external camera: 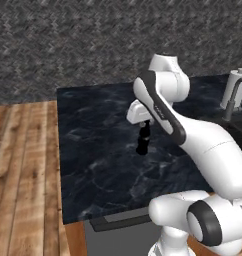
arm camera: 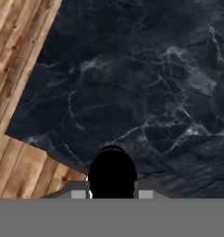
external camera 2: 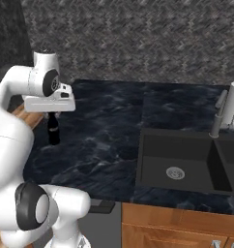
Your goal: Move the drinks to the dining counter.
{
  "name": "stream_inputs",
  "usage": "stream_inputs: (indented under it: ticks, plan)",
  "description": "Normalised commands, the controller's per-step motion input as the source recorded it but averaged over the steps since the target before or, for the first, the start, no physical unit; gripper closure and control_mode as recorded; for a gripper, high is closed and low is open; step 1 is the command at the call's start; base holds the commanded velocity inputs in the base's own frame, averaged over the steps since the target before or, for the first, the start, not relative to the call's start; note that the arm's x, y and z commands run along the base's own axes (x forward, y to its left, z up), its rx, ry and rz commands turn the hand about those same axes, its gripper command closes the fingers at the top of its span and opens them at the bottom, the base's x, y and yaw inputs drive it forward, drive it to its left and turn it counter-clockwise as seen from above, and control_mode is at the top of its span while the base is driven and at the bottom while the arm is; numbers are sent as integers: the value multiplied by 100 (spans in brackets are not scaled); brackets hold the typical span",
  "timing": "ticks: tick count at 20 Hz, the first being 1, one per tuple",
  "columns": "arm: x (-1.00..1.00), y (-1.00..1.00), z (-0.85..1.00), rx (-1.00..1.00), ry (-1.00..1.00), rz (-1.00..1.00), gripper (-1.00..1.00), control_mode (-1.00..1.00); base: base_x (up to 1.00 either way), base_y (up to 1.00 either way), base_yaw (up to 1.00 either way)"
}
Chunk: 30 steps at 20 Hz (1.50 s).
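Observation:
A small dark bottle (external camera: 142, 141) with a narrow neck hangs upright from my gripper (external camera: 145, 126), which is shut on its neck. It is over the left part of the dining counter (external camera: 98, 155), a black marble-look slab with faint white veins. In the right base view the bottle (external camera 2: 53, 131) sits just under the gripper (external camera 2: 52, 116), near the left edge of the dining counter (external camera 2: 109, 121). Looking down the hand view, the bottle's round black top (arm camera: 112, 172) sits between the fingertips, above the slab (arm camera: 146, 92). Whether its base touches the slab I cannot tell.
A black sink (external camera 2: 186, 164) is sunk into the slab at the right, with a grey faucet (external camera 2: 218, 118) and a white paper towel roll (external camera 2: 233, 106) behind it. Wooden floor (external camera: 23, 175) lies beyond the slab's left edge. A patterned grey wall stands behind.

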Motion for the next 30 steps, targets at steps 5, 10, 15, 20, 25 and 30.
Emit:
stream_inputs:
  ticks: [5, 10, 15, 20, 25, 30]
  plan:
    - [48, 0, -44, -8, -6, 4, 100, -100, 0, 0, 0]
    - [40, 0, -38, -6, -10, 2, 100, -100, 0, 0, 0]
    - [40, 0, -33, 0, -5, 0, 100, -100, 0, 0, 0]
    - [40, 0, -32, 0, 0, 0, 100, -100, 0, 0, 0]
    - [38, 0, -24, 0, 0, 0, 100, -100, 0, 0, 0]
    - [24, 0, -18, 0, 0, 0, 100, -100, 0, 0, 0]
